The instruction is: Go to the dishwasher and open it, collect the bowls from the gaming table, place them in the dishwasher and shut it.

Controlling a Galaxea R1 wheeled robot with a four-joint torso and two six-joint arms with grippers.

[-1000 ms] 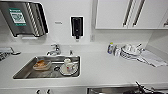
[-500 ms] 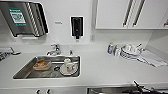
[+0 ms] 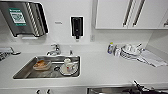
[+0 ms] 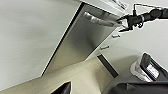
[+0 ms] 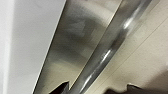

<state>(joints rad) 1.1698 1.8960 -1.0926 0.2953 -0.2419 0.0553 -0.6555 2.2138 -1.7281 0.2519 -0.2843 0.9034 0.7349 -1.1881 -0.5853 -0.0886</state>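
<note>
From the head view, the white countertop (image 3: 105,71) runs across the frame beneath white wall cabinets (image 3: 117,13), with a sunken stainless-steel sink (image 3: 27,72) as the landmark: a white cup on a plate (image 3: 68,68) and a clear container of orange food (image 3: 41,64) lie in the sink, a chrome tap (image 3: 53,50) stands just behind it, a black wall dispenser (image 3: 76,26) hangs above and to its right, a steel paper-towel dispenser (image 3: 23,18) hangs above its left end, and a stack of white dishes (image 3: 130,51) sits well to its right. Below the counter's front edge, right of the sink, the brushed stainless-steel dishwasher (image 3: 107,90) shows its top strip, with the right gripper (image 3: 140,88) beside it. In the left wrist view the dishwasher front (image 4: 80,42) is a closed steel panel between white cabinet faces, its bar handle (image 4: 98,20) running lengthwise along the top edge; the right gripper (image 4: 125,21) reaches to the handle's end, above pale flooring (image 4: 82,75). In the right wrist view the shiny handle (image 5: 110,47) crosses the frame in front of the steel door (image 5: 75,37), passing between the dark finger tips (image 5: 62,87), which stand apart around it without clearly clamping. I cannot tell the left hand's state.
</note>
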